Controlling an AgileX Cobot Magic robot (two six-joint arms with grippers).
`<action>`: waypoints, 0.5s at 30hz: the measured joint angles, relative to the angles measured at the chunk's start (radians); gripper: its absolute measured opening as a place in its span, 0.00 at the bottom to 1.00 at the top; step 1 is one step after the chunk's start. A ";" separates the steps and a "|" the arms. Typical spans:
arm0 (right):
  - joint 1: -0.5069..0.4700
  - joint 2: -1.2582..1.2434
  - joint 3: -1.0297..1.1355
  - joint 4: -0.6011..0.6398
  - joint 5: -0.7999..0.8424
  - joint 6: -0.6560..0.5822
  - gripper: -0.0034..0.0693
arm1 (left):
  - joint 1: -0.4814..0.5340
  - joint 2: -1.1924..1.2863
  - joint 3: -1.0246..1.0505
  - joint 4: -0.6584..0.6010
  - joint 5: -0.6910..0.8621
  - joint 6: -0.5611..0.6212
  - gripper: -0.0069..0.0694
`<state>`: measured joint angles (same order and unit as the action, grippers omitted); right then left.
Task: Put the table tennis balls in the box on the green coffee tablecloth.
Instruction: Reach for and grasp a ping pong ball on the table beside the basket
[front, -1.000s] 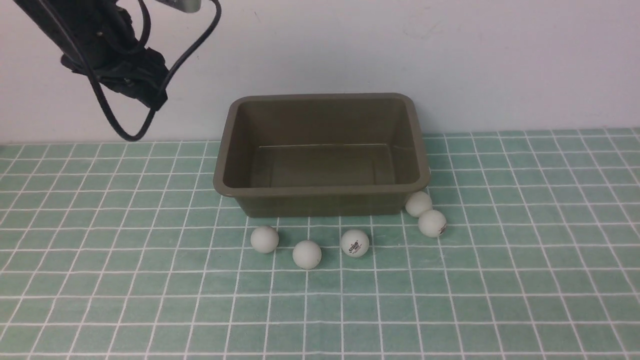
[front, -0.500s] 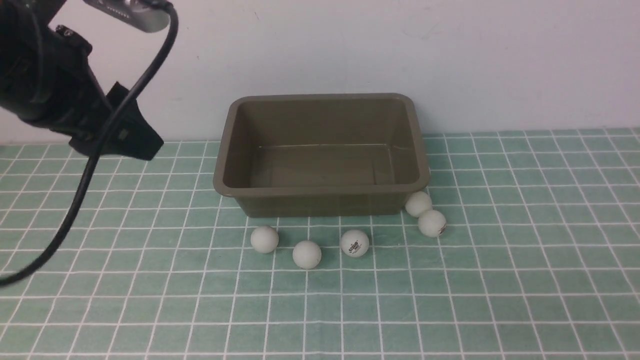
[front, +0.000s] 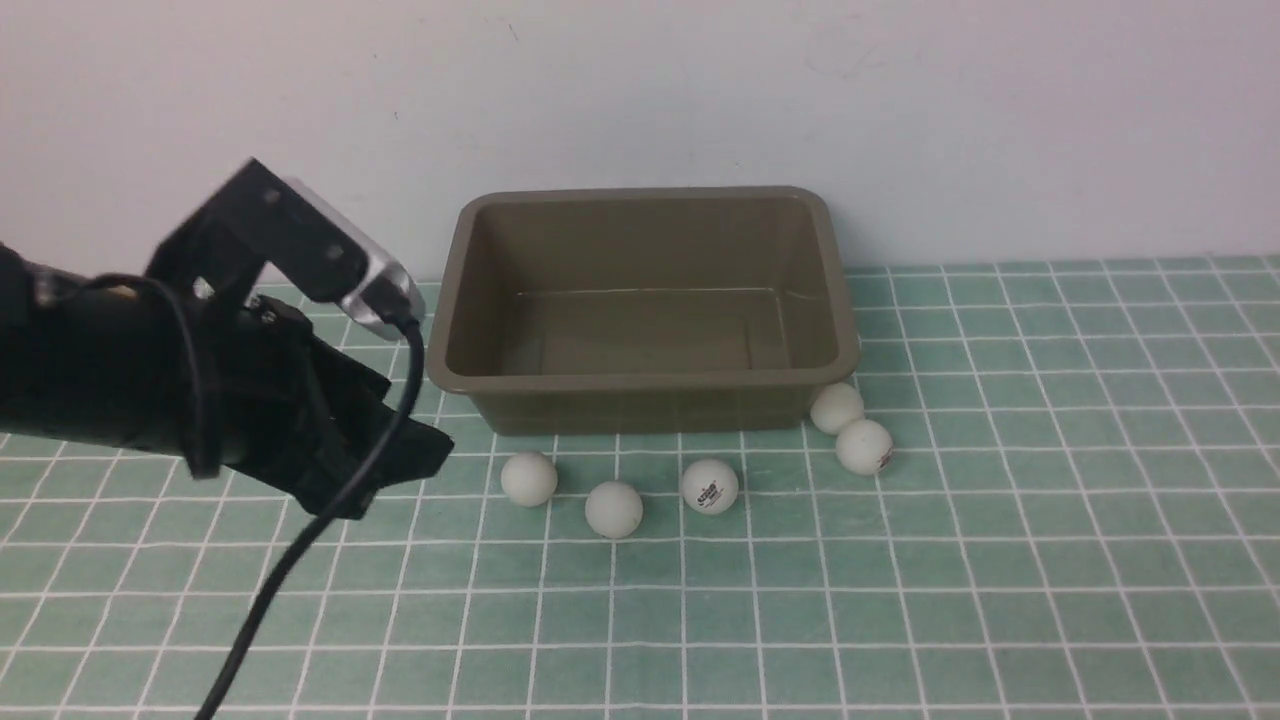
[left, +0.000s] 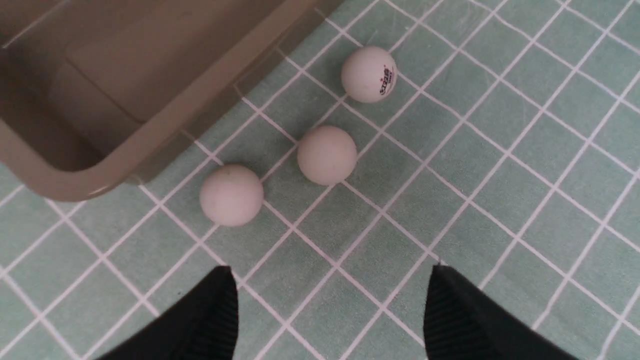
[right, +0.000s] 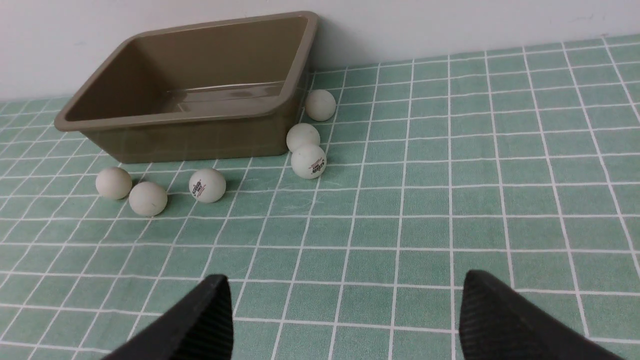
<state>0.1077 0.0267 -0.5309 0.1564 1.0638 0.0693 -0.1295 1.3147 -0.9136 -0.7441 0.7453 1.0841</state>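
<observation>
The olive-brown box (front: 645, 380) stands at the back of the green coffee tablecloth (front: 900, 600); no ball shows inside it. Several white table tennis balls lie on the cloth. Three sit along the box's front wall: (front: 528, 478), (front: 613, 508) and a logo ball (front: 709, 486). Two more rest at its right front corner (front: 837, 408), (front: 864, 446). My left gripper (front: 425, 460) hovers high, left of the nearest ball. In the left wrist view it (left: 331, 270) is open and empty, with that ball (left: 231, 195) just ahead. My right gripper (right: 346, 276) is open over bare cloth, far from the balls.
A plain white wall (front: 900, 120) rises directly behind the box. One more ball (right: 320, 105) lies by the box's right side wall. The left arm's black cable (front: 300, 560) hangs down toward the cloth's front left.
My left arm has swung in from the upper left, still well above the cloth, beside the box's left front corner. The balls and the box have not moved.
</observation>
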 joint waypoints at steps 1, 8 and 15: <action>0.000 0.000 0.000 0.000 0.000 -0.003 0.80 | -0.021 0.052 0.004 -0.021 -0.030 0.032 0.68; 0.000 0.000 0.000 0.013 0.000 -0.008 0.80 | -0.040 0.257 0.004 -0.060 -0.193 -0.010 0.68; 0.000 0.000 0.000 0.056 0.000 -0.010 0.80 | -0.040 0.369 0.004 -0.166 -0.300 -0.010 0.68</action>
<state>0.1077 0.0267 -0.5309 0.2125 1.0638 0.0597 -0.1693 1.6841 -0.9094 -0.9097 0.4449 1.0743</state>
